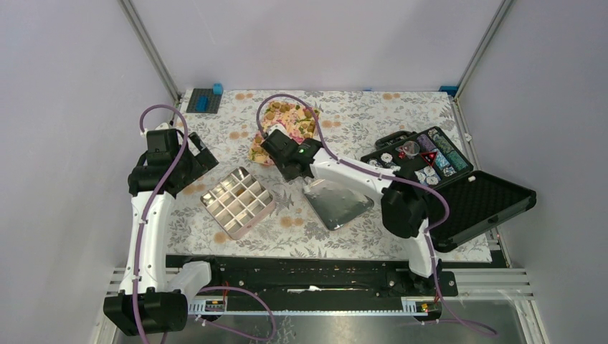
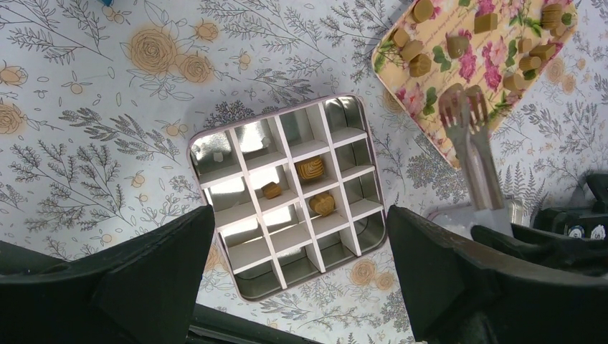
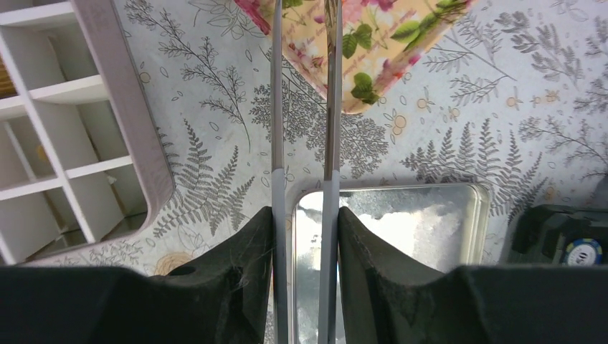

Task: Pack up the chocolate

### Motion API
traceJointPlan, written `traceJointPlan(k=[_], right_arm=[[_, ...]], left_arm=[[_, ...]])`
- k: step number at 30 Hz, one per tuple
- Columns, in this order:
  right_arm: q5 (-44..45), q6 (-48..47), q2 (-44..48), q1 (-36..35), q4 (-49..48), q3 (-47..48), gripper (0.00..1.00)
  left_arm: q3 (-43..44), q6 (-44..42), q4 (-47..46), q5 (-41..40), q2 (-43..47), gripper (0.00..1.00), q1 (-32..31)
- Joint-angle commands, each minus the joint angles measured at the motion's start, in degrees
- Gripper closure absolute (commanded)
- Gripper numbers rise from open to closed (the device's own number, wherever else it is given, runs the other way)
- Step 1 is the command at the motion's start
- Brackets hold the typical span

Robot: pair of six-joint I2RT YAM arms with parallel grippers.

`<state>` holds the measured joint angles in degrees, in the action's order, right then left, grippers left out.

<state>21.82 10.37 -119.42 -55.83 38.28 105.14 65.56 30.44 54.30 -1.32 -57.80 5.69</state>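
Observation:
The chocolate lumps (image 2: 420, 66) lie scattered on a pink flowered tray (image 1: 287, 123), which also shows in the left wrist view (image 2: 459, 43). Three lumps (image 2: 310, 169) sit in middle cells of the divided tin (image 1: 237, 202). My right gripper (image 3: 305, 222) is shut on the grey handles of metal tongs (image 3: 277, 107). The tong tips (image 2: 464, 100) hang over the tray's near edge, a little apart, with nothing seen between them. My left gripper (image 2: 299, 236) is open and empty, above the tin's back left edge.
The tin's silver lid (image 1: 337, 203) lies right of the tin, under my right wrist (image 3: 401, 222). An open black case (image 1: 430, 161) of striped chips stands at the right. A blue block (image 1: 203, 100) sits at the back left.

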Motion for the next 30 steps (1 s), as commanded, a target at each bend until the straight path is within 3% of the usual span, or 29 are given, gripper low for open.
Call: traceJointPlan(k=[1,6,16,23,30], right_arm=[[0.0,0.3,8.9,0.0,-0.8,-1.6,0.63],[-4.0,1.7,13.6,-1.2,-0.3,-3.4,0.64],[-6.3,2.6,18.7,-11.4,1.0,-7.2,0.64],[-8.9,2.7,16.8,-17.4,0.3,-7.3,0.64],[-9.3,2.2,13.1,-18.9,-0.8,-4.9,0.64]], left_arm=[[0.3,-0.5,-1.7,-0.2,1.2,0.01,0.4],[0.9,-0.6,-1.7,-0.5,0.9,0.01,0.4],[5.6,1.3,-0.8,0.6,-1.5,0.01,0.6],[6.7,1.5,-0.5,0.8,-1.7,0.01,0.6],[6.2,1.3,-0.1,0.9,-0.7,0.01,0.6]])
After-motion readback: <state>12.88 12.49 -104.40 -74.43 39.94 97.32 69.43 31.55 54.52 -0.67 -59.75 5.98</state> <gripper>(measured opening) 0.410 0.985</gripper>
